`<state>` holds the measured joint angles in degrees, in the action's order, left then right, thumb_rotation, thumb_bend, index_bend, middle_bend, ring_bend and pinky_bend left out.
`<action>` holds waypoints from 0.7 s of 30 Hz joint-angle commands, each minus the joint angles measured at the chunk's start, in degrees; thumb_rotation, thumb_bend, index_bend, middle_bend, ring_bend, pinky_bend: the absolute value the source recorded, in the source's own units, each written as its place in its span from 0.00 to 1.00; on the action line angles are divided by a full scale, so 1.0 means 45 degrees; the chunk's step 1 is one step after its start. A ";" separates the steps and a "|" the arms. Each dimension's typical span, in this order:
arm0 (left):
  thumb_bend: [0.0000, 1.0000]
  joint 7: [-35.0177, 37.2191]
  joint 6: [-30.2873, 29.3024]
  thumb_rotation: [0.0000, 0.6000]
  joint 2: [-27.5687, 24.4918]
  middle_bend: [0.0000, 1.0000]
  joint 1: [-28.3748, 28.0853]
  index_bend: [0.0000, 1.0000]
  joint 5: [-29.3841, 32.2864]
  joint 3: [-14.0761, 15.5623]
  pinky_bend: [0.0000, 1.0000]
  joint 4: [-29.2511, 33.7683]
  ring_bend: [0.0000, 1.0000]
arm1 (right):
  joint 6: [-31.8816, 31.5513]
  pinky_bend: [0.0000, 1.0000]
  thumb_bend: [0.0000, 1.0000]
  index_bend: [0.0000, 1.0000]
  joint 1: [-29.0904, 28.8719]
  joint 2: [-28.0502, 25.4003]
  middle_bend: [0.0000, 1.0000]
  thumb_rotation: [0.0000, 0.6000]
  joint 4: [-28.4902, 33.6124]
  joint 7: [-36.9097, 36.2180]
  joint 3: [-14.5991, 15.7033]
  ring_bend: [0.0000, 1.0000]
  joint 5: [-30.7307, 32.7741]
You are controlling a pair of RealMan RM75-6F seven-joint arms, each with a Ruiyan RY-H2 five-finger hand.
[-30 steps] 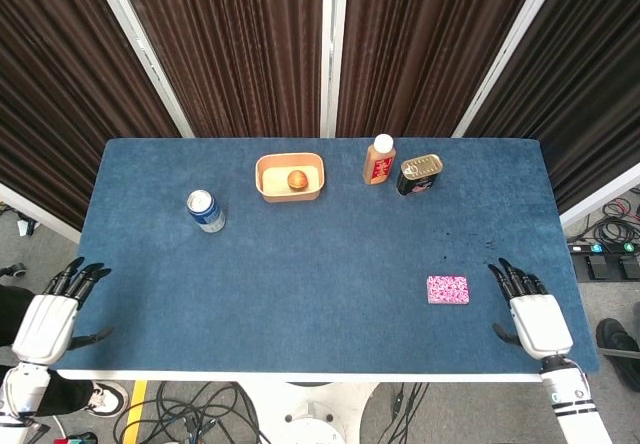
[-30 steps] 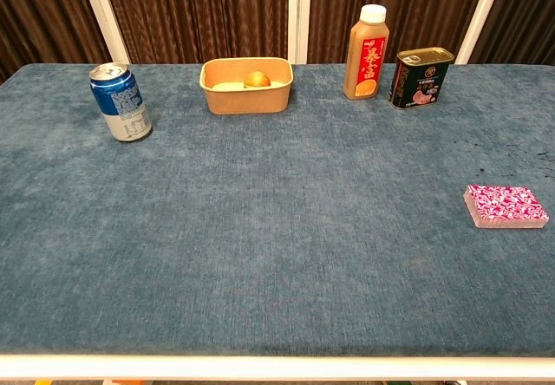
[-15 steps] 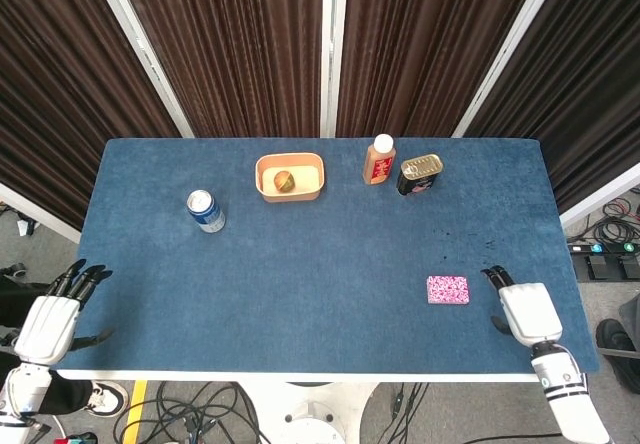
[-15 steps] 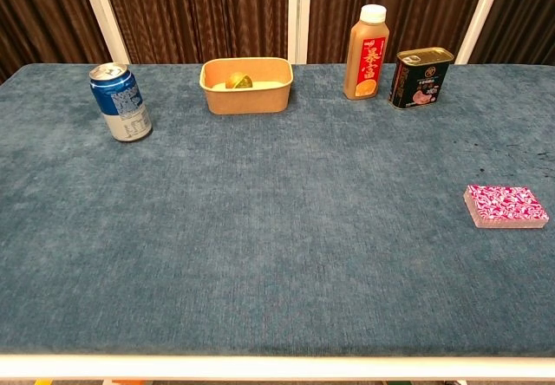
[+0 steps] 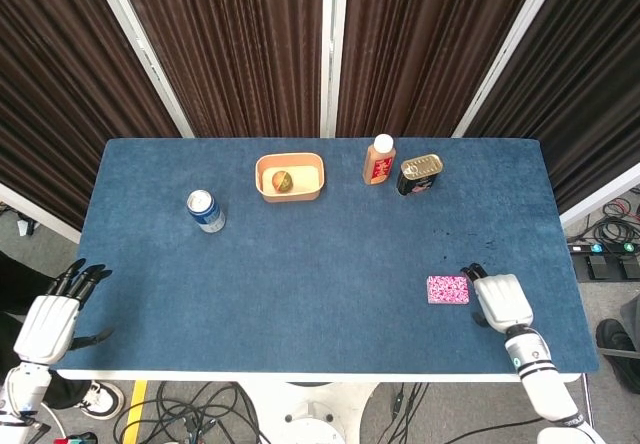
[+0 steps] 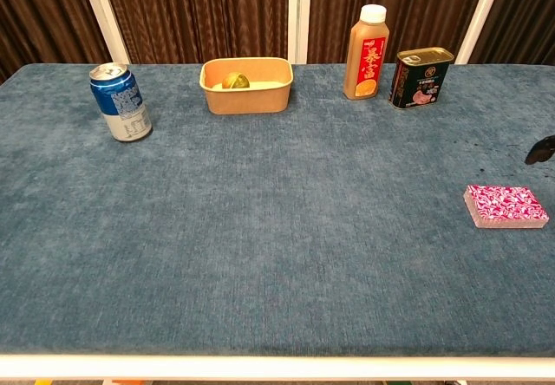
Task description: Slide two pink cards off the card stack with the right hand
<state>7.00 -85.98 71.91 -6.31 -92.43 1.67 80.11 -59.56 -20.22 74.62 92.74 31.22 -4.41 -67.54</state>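
My right hand has moved in from the bench's right edge over the last second and now sits just right of the card stack, dark fingertips pointing toward the stack's far right corner. Not touching the cards yet, far as I can tell. Fingers look loosely curled, holding nothing; exact spread I cannot tell. In the chest view only a dark fingertip shows at the right border, above the stack.

Stack is flat, squared up, no card slid off, so task not started; approach nearly done, next I judge I need to drop fingertips onto the top card.

Left hand off the bench's near left corner, fingers apart, empty, unmoved.

Farther back: can, tray with the small fruit rolled left inside it, bottle, tin.
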 commanded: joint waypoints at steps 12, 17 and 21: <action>0.01 0.0245 -0.0030 1.00 0.0021 0.15 0.0030 0.18 0.0078 -0.0033 0.19 -0.0204 0.02 | 0.0551 0.77 0.12 0.22 -0.0878 0.1317 0.22 1.00 -0.0985 0.0575 -0.0214 0.72 0.1701; 0.01 0.0279 -0.0021 1.00 0.0053 0.15 0.0037 0.18 0.0077 -0.0021 0.19 -0.0271 0.02 | 0.0382 0.77 0.13 0.23 -0.0978 0.1706 0.23 1.00 -0.1324 0.0613 -0.0177 0.72 0.1911; 0.01 0.0317 -0.0019 1.00 0.0083 0.15 0.0046 0.18 0.0086 -0.0015 0.18 -0.0329 0.02 | 0.0323 0.77 0.13 0.24 -0.1063 0.1891 0.24 1.00 -0.1493 0.0611 -0.0111 0.72 0.1992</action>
<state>8.42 -86.06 72.28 -6.11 -92.04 1.61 78.64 -58.06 -24.94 83.06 86.08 33.97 -4.96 -58.61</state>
